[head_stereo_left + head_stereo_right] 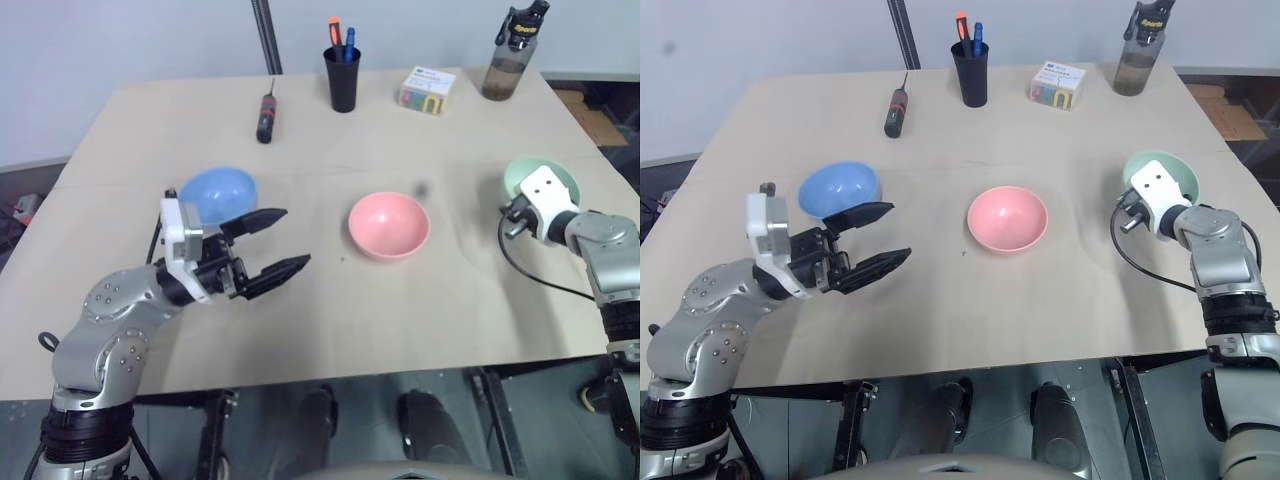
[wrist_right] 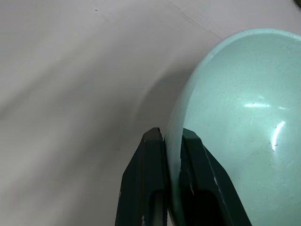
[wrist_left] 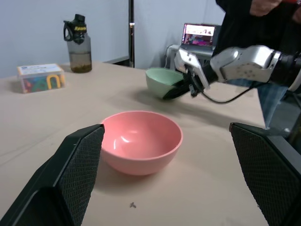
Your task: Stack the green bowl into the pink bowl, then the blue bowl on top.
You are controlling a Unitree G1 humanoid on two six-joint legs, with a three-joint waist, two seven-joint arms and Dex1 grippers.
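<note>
The green bowl (image 2: 244, 113) is in the air near the table's right edge. My right gripper (image 2: 170, 137) is shut on its rim, one finger inside and one outside the wall; the left wrist view shows the same grip on the green bowl (image 3: 157, 79). The pink bowl (image 1: 389, 224) sits upright and empty at the table's middle. Left of it lies the blue bowl (image 1: 218, 191), upright, its opening facing up. My left gripper (image 1: 296, 237) hovers open just in front of the blue bowl, pointing toward the pink bowl, with nothing between its fingers.
Along the far edge are a screwdriver (image 1: 265, 117), a black pen cup (image 1: 342, 78), a small box (image 1: 428, 90) and a bottle (image 1: 511, 58). A person (image 3: 254, 23) stands beyond the table's right side near a laptop (image 3: 200, 35).
</note>
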